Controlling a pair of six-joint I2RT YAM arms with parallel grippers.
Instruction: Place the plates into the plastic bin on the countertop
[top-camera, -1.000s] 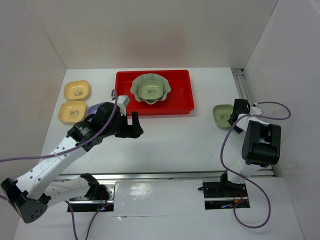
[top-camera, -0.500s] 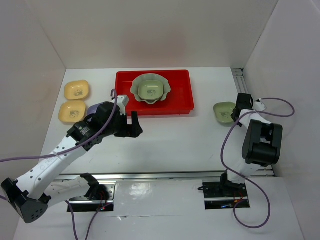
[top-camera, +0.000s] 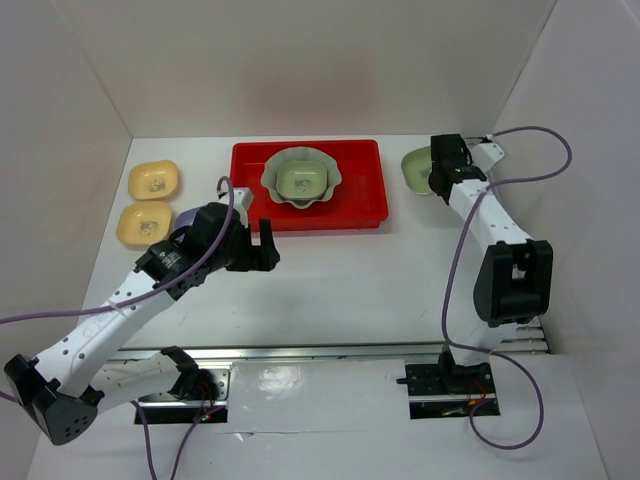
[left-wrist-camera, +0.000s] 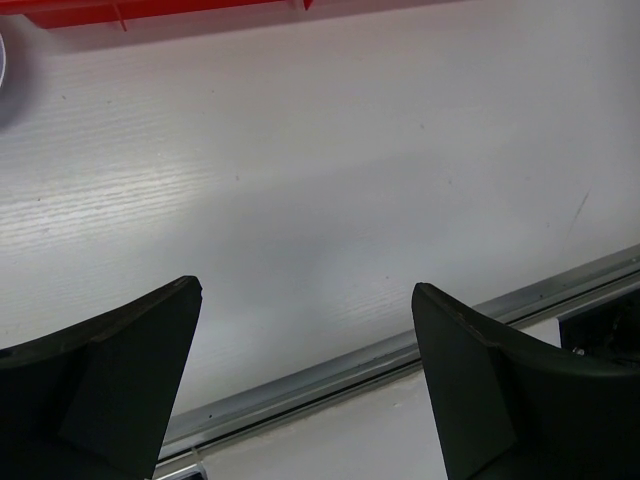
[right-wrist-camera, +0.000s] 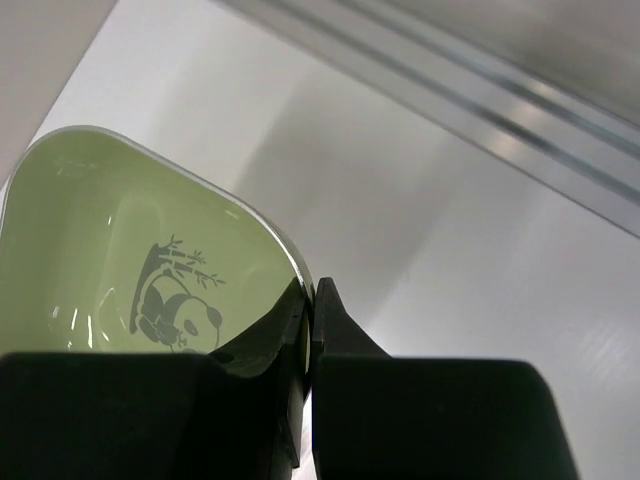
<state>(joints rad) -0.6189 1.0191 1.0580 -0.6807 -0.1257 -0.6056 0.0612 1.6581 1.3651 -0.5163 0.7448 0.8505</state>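
Right gripper (right-wrist-camera: 310, 300): pinched tight on the thin rim of the olive green dish (right-wrist-camera: 120, 260), at one corner only.
Dish position: tilted, seemingly off the surface (top-camera: 350, 280), just right of the red bin (top-camera: 365, 200), not yet over it.
Slip risk: narrow edge grip on a glossy dish; likely to pivot or drop during the swing.
Collision risk: may clip the bin's flared rim if carried low, or land on the scalloped pale green dish (top-camera: 302, 178) and sit crooked.
Left gripper (left-wrist-camera: 305, 290): spread wide, empty, hovering over bare surface near the bin's front edge.
Left-side risk: lavender dish (top-camera: 186, 214) partly hidden under that arm; could be nudged into the tan dish (top-camera: 145, 222) or yellow dish (top-camera: 153, 180).
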